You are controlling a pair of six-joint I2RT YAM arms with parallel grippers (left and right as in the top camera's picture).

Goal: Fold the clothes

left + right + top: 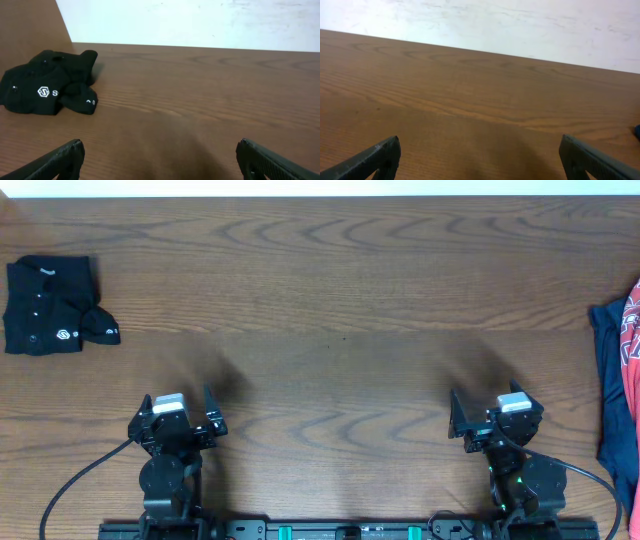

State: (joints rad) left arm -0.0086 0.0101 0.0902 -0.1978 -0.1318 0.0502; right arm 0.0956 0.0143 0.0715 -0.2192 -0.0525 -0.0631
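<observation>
A folded black buttoned shirt point(50, 305) lies at the table's far left; the left wrist view shows the same black shirt point(50, 82) with a white logo, ahead and left of my fingers. At the right edge a dark blue garment point(610, 395) lies partly under a coral-red T-shirt point(632, 345), both cut off by the frame. My left gripper point(178, 408) sits near the front edge, open and empty, far from the black shirt. My right gripper point(492, 412) is also open and empty, left of the blue garment. A blue speck point(637, 131) shows in the right wrist view.
The wooden table point(330, 330) stretches between the two piles. A white wall point(200, 22) runs behind its far edge. Black cables point(75, 480) trail from the grippers toward the front.
</observation>
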